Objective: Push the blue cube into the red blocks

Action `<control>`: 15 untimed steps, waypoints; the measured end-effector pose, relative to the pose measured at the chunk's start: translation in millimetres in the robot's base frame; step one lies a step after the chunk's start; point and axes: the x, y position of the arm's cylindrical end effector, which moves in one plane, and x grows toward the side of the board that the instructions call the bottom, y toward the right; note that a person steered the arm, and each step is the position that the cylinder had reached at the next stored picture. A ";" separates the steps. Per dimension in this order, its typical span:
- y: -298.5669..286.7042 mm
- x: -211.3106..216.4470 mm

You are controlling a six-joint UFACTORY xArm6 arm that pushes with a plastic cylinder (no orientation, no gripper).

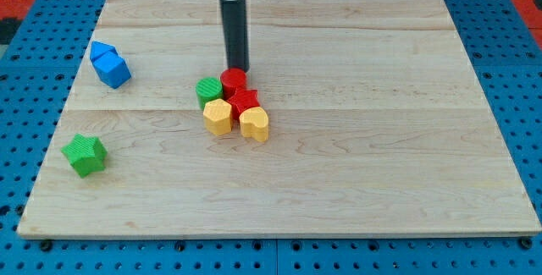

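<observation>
Claw state I cannot tell; my tip (238, 69) touches the red cylinder (234, 79) from the view's top, the blue cube (111, 70) well apart at the surface's (381, 140) left.

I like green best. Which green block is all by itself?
The green star near the view's bottom left stands alone. The other green block is packed in the middle cluster, touching the red cylinder and a yellow block.

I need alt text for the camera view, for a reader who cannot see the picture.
A dark rod's tip rests at the top edge of a tight cluster near the middle of a wooden board: red cylinder, red star, green cylinder, yellow hexagon, yellow heart. Far to the view's left sit two touching blue blocks, with a green star below them.
</observation>
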 end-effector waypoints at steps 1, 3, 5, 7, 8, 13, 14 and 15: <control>-28.7 -17.9; -94.5 3.6; -171.9 58.0; -210.0 2.7; -126.9 -27.0; -16.8 -20.5; -25.2 -17.5; -48.0 6.4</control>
